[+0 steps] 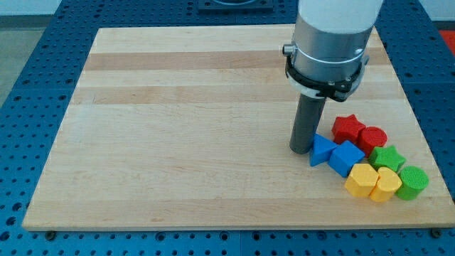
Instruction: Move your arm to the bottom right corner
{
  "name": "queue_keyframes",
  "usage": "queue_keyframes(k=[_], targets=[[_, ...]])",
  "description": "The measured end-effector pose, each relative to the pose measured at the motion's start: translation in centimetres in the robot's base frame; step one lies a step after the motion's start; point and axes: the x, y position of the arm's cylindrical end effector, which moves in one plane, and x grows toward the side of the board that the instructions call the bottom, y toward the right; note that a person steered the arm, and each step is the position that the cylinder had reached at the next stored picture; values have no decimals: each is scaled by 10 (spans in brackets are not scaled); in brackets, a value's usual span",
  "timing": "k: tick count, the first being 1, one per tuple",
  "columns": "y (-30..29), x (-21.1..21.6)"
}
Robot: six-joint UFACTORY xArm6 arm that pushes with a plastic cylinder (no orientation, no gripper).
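My tip [301, 150] rests on the wooden board [178, 128] right of its centre, just left of a cluster of blocks. It is touching or nearly touching the blue triangle [320, 150]. A blue cube [346, 158] lies right of the triangle. A red star [348, 128] and a red cylinder [372, 138] lie above them. A green star [388, 157] and a green cylinder [412, 182] are at the cluster's right. A yellow hexagon [361, 180] and a yellow heart-like block [385, 185] sit at the bottom.
The board lies on a blue perforated table [28, 85]. The arm's grey body [330, 43] hangs over the board's upper right. The block cluster fills the board's lower right area, near its right edge [419, 135].
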Motion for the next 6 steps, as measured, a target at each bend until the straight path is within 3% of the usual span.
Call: queue_keyframes(k=[2,3,5,6], targets=[[-35,9],[-50,50],[11,112],[43,113]])
